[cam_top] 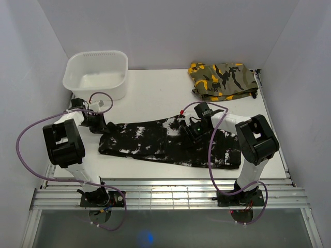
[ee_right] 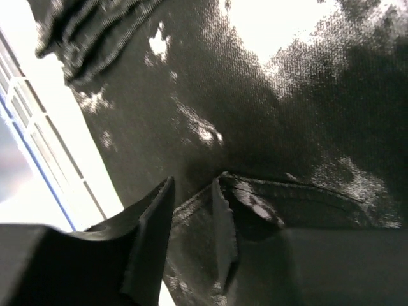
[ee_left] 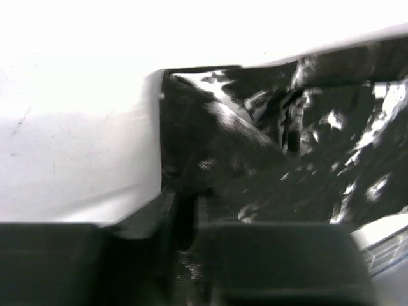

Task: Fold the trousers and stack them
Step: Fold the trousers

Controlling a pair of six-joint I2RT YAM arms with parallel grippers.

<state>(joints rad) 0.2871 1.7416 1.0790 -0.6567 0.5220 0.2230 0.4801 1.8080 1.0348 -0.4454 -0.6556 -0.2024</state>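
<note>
Top external is showing us at the grasp before a fold. Our left gripper (cam_top: pixel 100 127) is pinching the trousers' (cam_top: pixel 155 143) left end; our right gripper (cam_top: pixel 189 130) is partly open over their middle. They are lying flat across the table's (cam_top: pixel 155 98) middle. Next, we judge, both grippers are needing an even lift and carry-over.

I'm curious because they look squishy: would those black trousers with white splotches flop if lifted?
Probably floppy: the black, white-splotched fabric trousers lie wrinkled and flat on the white table. Likely easy to pinch too; cloth bunches at the left claw.
</note>
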